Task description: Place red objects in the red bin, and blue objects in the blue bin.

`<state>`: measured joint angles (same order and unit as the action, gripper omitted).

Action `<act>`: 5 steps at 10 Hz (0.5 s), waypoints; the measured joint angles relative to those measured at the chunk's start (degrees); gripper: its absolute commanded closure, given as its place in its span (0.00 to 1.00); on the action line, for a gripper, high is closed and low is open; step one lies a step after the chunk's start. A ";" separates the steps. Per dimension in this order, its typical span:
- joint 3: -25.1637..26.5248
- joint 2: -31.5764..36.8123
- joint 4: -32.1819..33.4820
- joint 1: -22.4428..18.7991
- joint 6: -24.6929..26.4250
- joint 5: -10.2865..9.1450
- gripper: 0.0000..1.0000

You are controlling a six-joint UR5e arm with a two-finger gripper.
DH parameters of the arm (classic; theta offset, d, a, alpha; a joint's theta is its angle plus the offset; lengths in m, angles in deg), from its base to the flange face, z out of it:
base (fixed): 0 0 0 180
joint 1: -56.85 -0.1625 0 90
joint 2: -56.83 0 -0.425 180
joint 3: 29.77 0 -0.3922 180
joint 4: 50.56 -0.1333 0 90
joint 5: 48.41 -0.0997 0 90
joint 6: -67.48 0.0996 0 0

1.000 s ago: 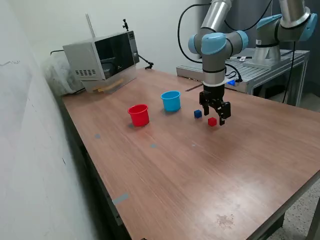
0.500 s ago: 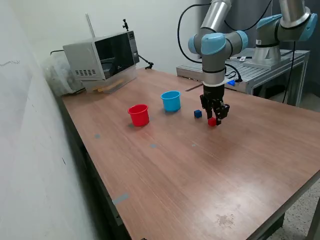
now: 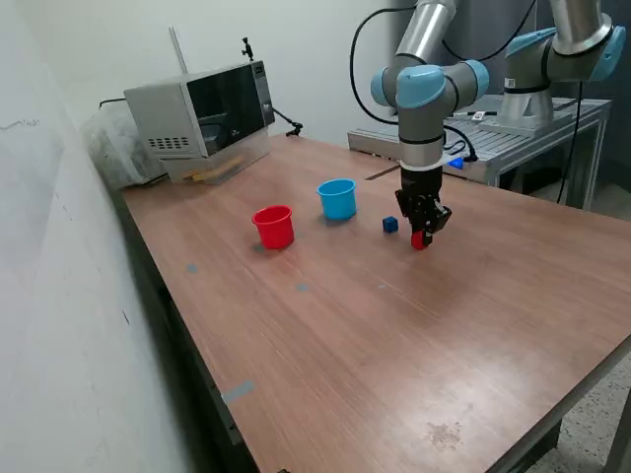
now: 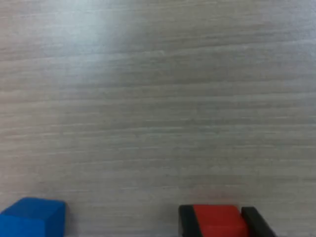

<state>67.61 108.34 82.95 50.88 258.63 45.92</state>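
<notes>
My gripper (image 3: 421, 236) is down at the table, shut on a small red cube (image 3: 420, 241). In the wrist view the red cube (image 4: 218, 220) sits between the two black fingertips (image 4: 186, 220). A dark blue cube (image 3: 390, 225) lies just beside it, toward the cups, and shows in the wrist view (image 4: 33, 217) too. The red cup (image 3: 274, 226) and the light blue cup (image 3: 337, 198) stand upright further to the exterior view's left. I see only one red and one blue cube.
A microwave (image 3: 202, 110) stands at the back of the wooden table (image 3: 375, 335). A second robot base on a metal bench (image 3: 523, 118) stands behind my arm. Bits of tape (image 3: 237, 391) mark the table toward its left side.
The gripper has come down over the red cube and its fingers have closed from open onto it. The cups and the blue cube have not moved.
</notes>
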 measured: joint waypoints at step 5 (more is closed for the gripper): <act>-0.09 5.98 -3.05 1.60 -0.12 0.45 1.00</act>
<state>67.52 114.32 79.90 52.48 258.50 46.37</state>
